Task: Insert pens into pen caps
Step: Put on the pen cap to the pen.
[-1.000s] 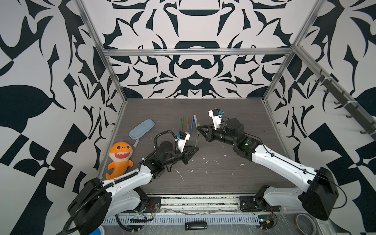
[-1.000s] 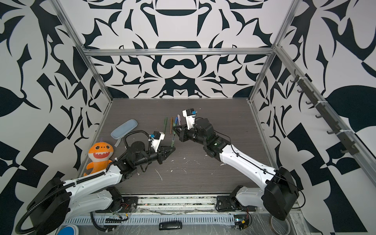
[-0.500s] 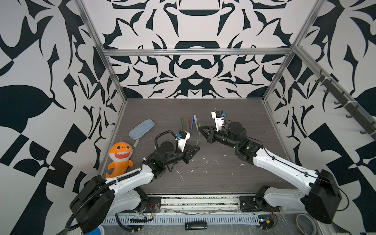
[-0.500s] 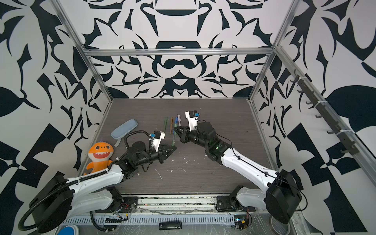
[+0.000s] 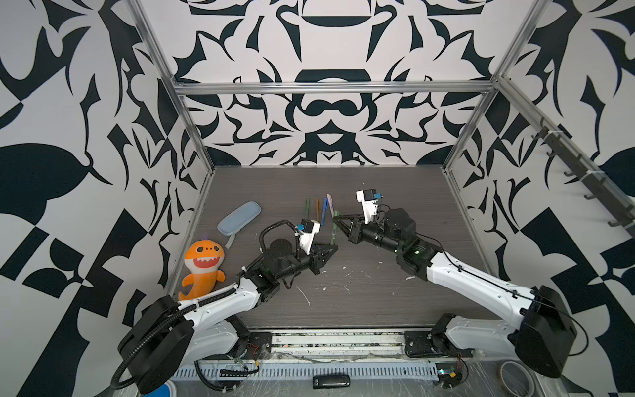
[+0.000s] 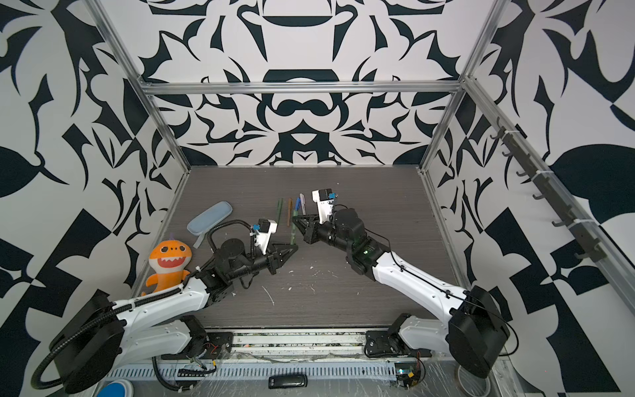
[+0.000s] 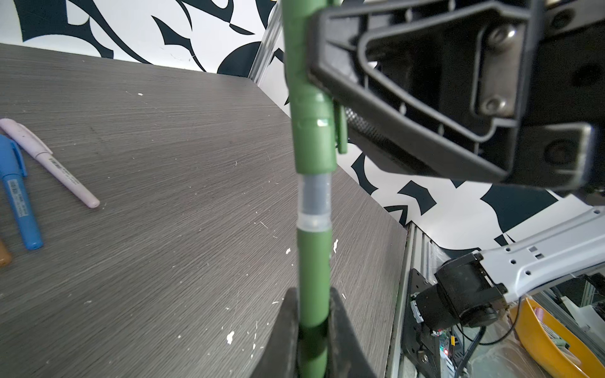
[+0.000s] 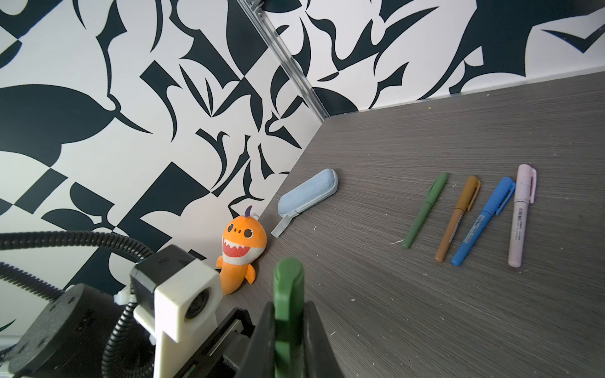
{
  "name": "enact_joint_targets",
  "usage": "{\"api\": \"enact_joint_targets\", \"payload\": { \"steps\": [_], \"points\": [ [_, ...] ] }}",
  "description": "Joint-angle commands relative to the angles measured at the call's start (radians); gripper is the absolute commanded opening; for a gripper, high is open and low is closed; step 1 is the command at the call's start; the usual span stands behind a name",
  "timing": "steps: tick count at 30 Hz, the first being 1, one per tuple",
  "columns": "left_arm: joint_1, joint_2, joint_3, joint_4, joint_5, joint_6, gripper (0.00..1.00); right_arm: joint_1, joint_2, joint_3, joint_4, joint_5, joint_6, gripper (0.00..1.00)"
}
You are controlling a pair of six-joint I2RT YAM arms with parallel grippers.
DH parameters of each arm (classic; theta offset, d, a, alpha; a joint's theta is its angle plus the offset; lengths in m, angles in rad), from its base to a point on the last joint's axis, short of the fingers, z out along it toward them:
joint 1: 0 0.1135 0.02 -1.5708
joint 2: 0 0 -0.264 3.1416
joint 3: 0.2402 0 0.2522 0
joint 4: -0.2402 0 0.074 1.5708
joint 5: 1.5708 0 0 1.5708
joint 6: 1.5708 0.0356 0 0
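Detail of the joint was given by the left wrist view alone: the pen [image 7: 313, 278], green, was clamped in the left hand [image 7: 313, 315], and the cap [image 7: 315, 144], green with a clip, was pinched by the right hand [image 5: 338, 220]. The cap was only partly seated, with a clear collar bare between it and the barrel. In both top views the pair was reduced to a thin green line between the hands, over the table [image 5: 378, 302]. The tip was hidden inside the cap. In the right wrist view only the cap's end was seen. Beyond it four capped pens were laid side by side on the table: a green pen [image 8: 425, 209], a brown pen [image 8: 458, 217], a blue pen [image 8: 483, 221] and a pink pen [image 8: 522, 212].
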Motion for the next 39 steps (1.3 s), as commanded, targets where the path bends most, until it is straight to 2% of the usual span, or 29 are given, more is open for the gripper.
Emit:
{"api": "enact_joint_targets", "payload": {
  "steps": [1, 7, 10, 18, 23, 28, 33, 39],
  "points": [
    [0.002, -0.020, 0.022, 0.103, -0.057, -0.008, 0.00, 0.010, 0.009, -0.025, 0.006, -0.037, -0.019, 0.08],
    [0.004, -0.013, 0.062, 0.133, -0.134, 0.002, 0.00, 0.022, -0.015, -0.084, 0.028, -0.017, -0.058, 0.12],
    [0.004, -0.002, 0.093, 0.135, -0.124, 0.017, 0.00, 0.024, -0.019, -0.079, 0.007, -0.020, -0.082, 0.15],
    [0.004, 0.023, 0.135, 0.053, -0.089, 0.124, 0.00, 0.024, -0.132, 0.008, -0.186, 0.037, -0.168, 0.37],
    [0.006, 0.031, 0.146, 0.015, -0.084, 0.161, 0.00, 0.024, -0.182, 0.059, -0.349, 0.085, -0.211, 0.39],
    [0.005, 0.030, 0.160, -0.047, -0.071, 0.216, 0.00, 0.023, -0.182, 0.166, -0.475, 0.143, -0.242, 0.40],
    [0.006, 0.037, 0.153, -0.028, -0.062, 0.249, 0.00, 0.022, -0.105, 0.317, -0.495, 0.134, -0.257, 0.42],
    [0.006, 0.034, 0.164, -0.014, -0.053, 0.257, 0.00, 0.022, 0.000, 0.496, -0.558, 0.246, -0.227, 0.46]
  ]
}}
